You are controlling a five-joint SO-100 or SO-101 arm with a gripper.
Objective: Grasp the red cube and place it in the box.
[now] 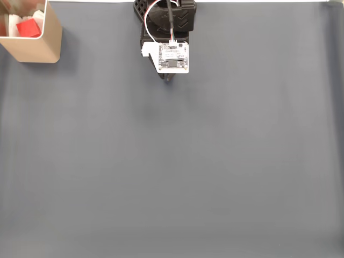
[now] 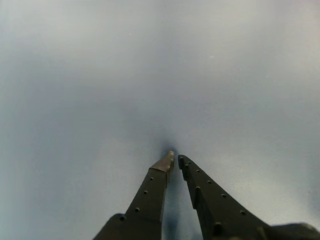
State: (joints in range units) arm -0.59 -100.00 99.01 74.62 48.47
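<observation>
Fixed view looks straight down on a grey-blue table mat. The red cube sits inside the box, at the far left corner of the mat; the tan box is cut off by the top and left edges of the picture, so part of it is out of sight. White lining or white bits lie around the cube inside the box (too small to tell which). The cube rests near the box's right-hand wall as this view shows it, not touching the gripper.

The arm is at the far edge, centre of the mat, black body folded up with a white circuit board on top and red and white wires looping to it. The gripper peeks out just below the board, well apart from the box.

In the wrist view the gripper points at bare mat. Its two dark fingers come together to a narrow slit at the tips, nearly touching, nothing between them. A small dark shadow sits on the mat right at the tips.
</observation>
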